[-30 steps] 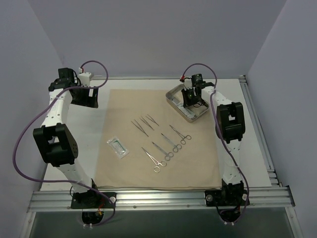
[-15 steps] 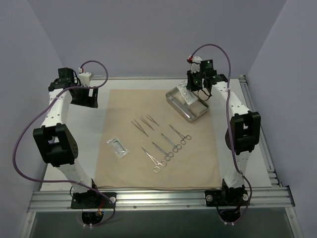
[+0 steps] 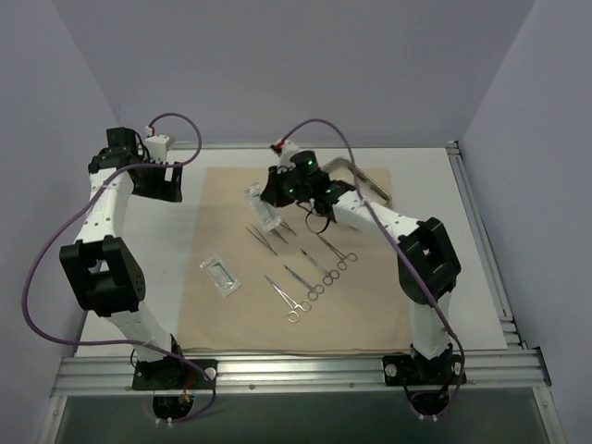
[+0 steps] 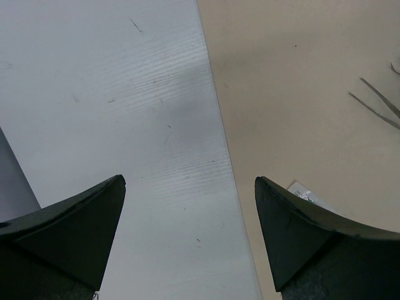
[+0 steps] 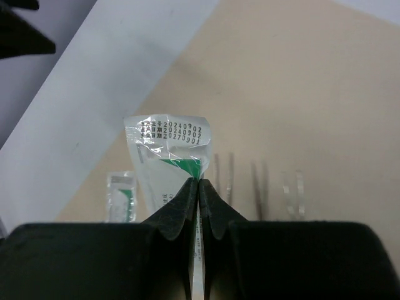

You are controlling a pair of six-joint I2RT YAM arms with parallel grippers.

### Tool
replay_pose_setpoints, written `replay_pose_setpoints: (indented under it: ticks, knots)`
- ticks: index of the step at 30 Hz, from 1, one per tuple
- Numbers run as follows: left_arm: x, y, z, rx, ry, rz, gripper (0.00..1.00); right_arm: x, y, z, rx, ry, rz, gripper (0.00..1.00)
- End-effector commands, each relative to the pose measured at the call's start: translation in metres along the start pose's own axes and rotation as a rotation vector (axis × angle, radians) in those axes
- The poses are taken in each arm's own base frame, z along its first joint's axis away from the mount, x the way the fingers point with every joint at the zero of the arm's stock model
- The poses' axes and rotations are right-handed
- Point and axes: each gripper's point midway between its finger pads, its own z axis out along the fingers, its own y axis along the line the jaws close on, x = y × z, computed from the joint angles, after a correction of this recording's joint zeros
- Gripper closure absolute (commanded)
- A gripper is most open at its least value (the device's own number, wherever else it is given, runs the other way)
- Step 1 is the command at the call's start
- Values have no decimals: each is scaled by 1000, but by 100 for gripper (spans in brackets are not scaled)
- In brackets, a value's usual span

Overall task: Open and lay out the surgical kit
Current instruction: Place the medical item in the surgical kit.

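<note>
White worktop carries a beige cloth. At the cloth's left edge we see the left claw spread wide. Above the cloth's middle, the right claw is clenched on a clear packet. Tweezers and clamps lie on the cloth.

The right arm has swung away from the steel tray at the far right and now reaches left over the cloth. The right tool, pinching a clear packet, has carried it above the tweezers.
</note>
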Motion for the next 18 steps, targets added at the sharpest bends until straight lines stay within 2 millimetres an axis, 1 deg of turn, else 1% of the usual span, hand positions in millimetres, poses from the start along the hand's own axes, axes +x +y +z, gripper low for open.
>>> replay_pose_setpoints:
  ticks: [1, 3, 4, 6, 7, 8, 10, 14, 17, 18]
  knots:
    - [-13, -2, -28, -30, -79, 40, 6, 35, 45, 34, -86, 37, 37, 100]
    - [-10, -3, -29, -31, -82, 44, 6, 59, 55, 45, -98, 88, 35, 100]
    - [-9, -3, -30, -28, -84, 44, 6, 78, 63, 53, -113, 127, 42, 100]
    - [-7, -5, -30, -24, -81, 46, 6, 97, 70, 60, -125, 162, 40, 100]
    - [-6, -5, -29, -23, -77, 47, 6, 110, 69, 67, -120, 190, 38, 100]
    - [-6, -5, -29, -22, -76, 46, 6, 117, 73, 70, -125, 203, 31, 100]
    - [-6, -5, -31, -25, -79, 49, 6, 131, 71, 76, -119, 233, 35, 100]
    - [-5, -6, -33, -28, -82, 57, 6, 142, 64, 80, -98, 252, 35, 100]
    - [-5, -4, -33, -35, -82, 59, 6, 150, 64, 84, -105, 272, 40, 100]
    - [-5, -4, -32, -36, -80, 59, 6, 150, 64, 85, -104, 275, 39, 100]
